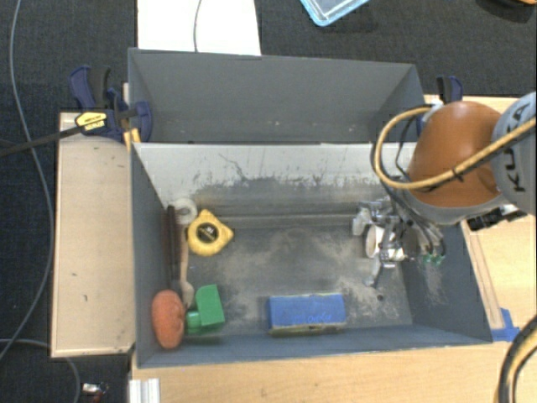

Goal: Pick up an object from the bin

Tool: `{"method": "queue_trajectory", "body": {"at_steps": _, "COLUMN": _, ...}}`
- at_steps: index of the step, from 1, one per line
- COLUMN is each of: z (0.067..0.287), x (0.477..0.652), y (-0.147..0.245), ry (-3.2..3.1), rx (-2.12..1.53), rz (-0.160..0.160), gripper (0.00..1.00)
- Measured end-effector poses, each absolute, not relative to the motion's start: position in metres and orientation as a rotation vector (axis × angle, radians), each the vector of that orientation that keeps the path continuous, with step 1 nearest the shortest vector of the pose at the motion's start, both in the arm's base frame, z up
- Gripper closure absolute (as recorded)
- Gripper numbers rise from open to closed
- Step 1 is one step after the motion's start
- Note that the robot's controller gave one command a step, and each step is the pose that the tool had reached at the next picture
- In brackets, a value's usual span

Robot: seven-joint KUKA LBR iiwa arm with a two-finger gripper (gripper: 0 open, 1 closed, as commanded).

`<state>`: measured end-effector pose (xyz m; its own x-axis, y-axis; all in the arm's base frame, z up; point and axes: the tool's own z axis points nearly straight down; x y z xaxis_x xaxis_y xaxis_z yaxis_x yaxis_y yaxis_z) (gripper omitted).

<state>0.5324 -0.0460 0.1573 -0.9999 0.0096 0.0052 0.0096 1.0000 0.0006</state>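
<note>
My gripper (382,263) hangs over the right part of the bin floor, just under the orange wrist cover, with nothing visible between its fingers. The nearest loose thing is a blue rectangular sponge block (307,311), lying flat by the front wall, down and to the left of the gripper. A yellow tape measure (208,234) lies far to the left, near the left wall.
In the front left corner lie a green block (205,308), an orange-red rounded thing (168,317) and a long dark-handled brush (174,242) along the left wall. The bin's right wall slopes up close beside the gripper.
</note>
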Motion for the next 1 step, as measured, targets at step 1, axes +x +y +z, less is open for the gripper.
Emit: {"method": "queue_trajectory", "body": {"at_steps": 1, "z": 0.1614, "x": 0.5342, "y": -0.0459, "ry": -3.144, "rx": -0.012, "rz": 0.000, "gripper": 0.00}}
